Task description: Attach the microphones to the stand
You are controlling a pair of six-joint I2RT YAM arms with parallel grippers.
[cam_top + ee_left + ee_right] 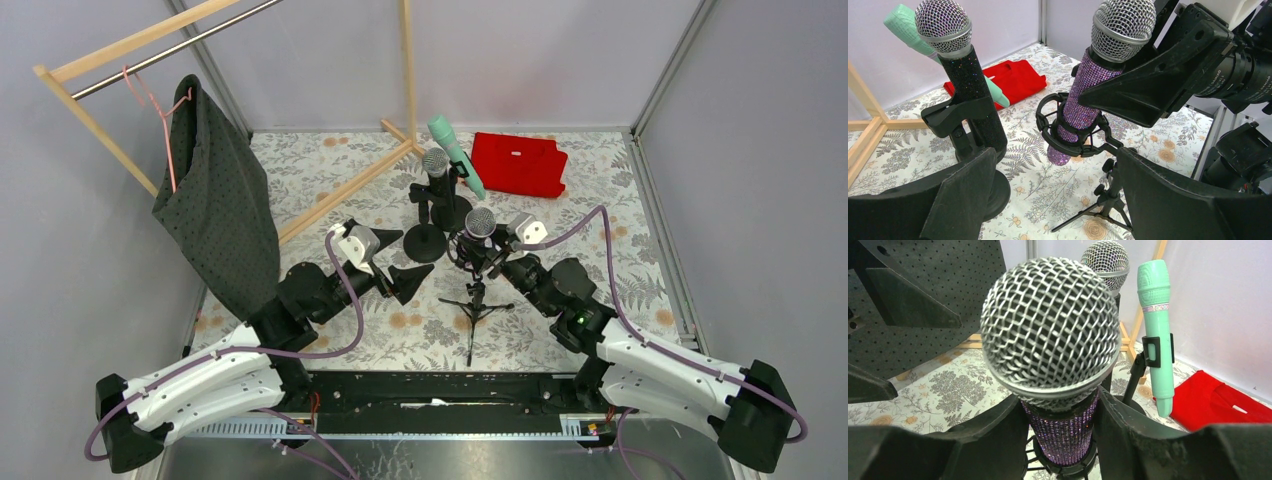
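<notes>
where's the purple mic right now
In the top view the purple microphone stands mid-table in the ring of the tripod stand, clamped by the right gripper, nearer the arms and right of the black microphone.

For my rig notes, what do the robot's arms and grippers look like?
Left arm and right arm: white shells near the bases, black links beyond, a purple cable along each. Left gripper and right gripper: broad black triangular fingers, white wrist housings.

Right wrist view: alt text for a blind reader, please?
The right gripper clasps the purple mic, mesh head up, its base in a stand's ring mount. Behind it are a black mic and a mint mic clipped upright, with a red cloth at right.
</notes>
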